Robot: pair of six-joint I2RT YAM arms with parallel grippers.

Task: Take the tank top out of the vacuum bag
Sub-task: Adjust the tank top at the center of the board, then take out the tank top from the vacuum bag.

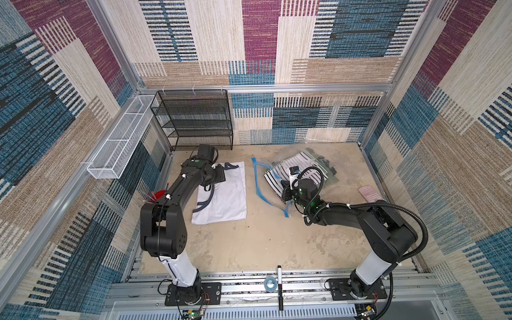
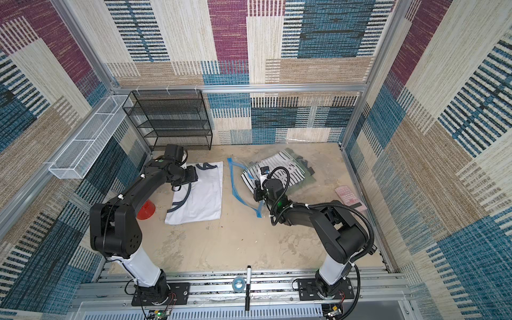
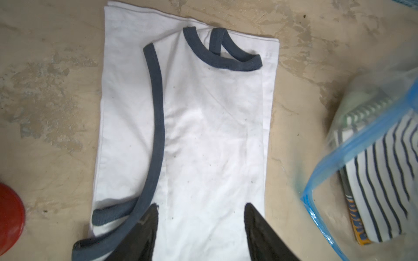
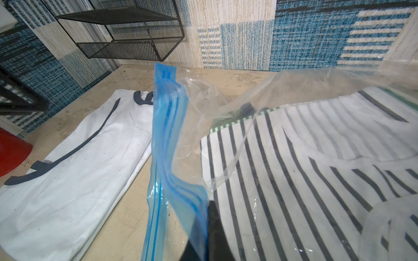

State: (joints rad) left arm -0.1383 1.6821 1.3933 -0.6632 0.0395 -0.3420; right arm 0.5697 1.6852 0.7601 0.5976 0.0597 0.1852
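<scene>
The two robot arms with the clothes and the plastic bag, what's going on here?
A tank top was to come out of a vacuum bag, and that looks done. The white tank top lies flat on the table, outside the bag. The left gripper hangs open over it, holding nothing. The right gripper is shut on the bag's blue zip strip, holding that edge up. Striped clothes lie inside the bag.
</scene>
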